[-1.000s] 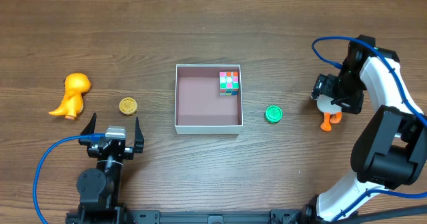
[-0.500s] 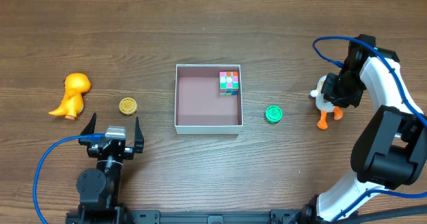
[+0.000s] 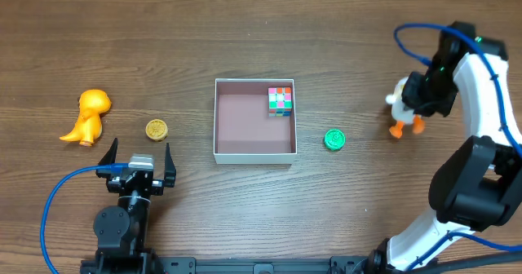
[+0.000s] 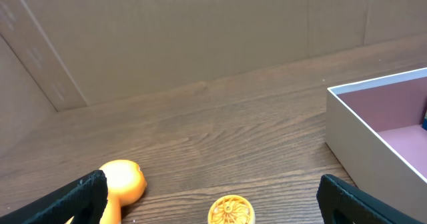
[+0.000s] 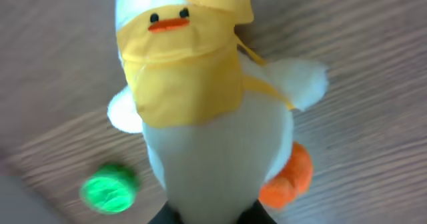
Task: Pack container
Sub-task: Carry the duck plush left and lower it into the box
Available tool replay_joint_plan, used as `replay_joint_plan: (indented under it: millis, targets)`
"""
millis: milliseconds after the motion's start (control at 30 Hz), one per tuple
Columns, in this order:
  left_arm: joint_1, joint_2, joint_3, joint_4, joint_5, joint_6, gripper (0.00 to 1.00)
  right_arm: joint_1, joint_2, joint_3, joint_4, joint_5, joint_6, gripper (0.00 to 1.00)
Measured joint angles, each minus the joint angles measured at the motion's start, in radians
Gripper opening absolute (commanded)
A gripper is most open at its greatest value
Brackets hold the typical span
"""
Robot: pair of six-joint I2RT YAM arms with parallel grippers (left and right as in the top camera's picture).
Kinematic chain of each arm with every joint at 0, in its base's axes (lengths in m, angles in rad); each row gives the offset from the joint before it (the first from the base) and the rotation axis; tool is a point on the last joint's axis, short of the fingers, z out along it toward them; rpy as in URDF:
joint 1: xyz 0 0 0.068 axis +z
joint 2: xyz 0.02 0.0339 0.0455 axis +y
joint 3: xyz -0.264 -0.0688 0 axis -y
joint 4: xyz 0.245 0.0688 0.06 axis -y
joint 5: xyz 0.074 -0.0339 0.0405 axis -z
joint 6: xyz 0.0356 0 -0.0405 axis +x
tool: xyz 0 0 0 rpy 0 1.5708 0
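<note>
The container [image 3: 254, 155] is a square white-walled box with a pink-brown floor at the table's middle. A multicoloured cube [image 3: 280, 100] sits in its back right corner. To the far right, my right gripper [image 3: 421, 96] is shut on a white plush duck [image 3: 400, 109] with orange feet. In the right wrist view the duck [image 5: 207, 111] fills the frame, and the dark fingers [image 5: 167, 217] pinch its body at the bottom edge. My left gripper [image 3: 137, 164] stands open near the front left, nothing between its fingers [image 4: 73, 197].
A green disc [image 3: 333, 139] lies right of the container, also in the right wrist view [image 5: 107, 189]. A yellow disc [image 3: 157, 130] and an orange dinosaur toy [image 3: 88, 116] lie left, both ahead of the left gripper: disc [image 4: 231, 211], toy [image 4: 123, 181]. The container's wall [image 4: 353, 127] is at right.
My right gripper has shut on the plush duck and carried it a little toward the back right. The left arm has not moved.
</note>
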Motion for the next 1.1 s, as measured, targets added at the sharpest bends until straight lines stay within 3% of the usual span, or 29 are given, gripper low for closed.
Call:
replay_joint_plan:
  millis: [167, 433, 767, 1100]
  targets:
    - [0.000, 0.000, 0.000, 0.000, 0.000, 0.000, 1.00, 0.024, 0.000, 0.188, -0.141, -0.133, 0.003, 0.11]
    - [0.000, 0.000, 0.000, 0.000, 0.000, 0.000, 1.00, 0.216, -0.002, 0.456, -0.316, -0.254, 0.008, 0.09]
    - [0.000, 0.000, 0.000, 0.000, 0.000, 0.000, 1.00, 0.520, -0.004, 0.454, -0.319, -0.226, 0.076, 0.09]
    - [0.000, 0.000, 0.000, 0.000, 0.000, 0.000, 1.00, 0.706, -0.004, 0.343, -0.318, -0.194, 0.150, 0.09]
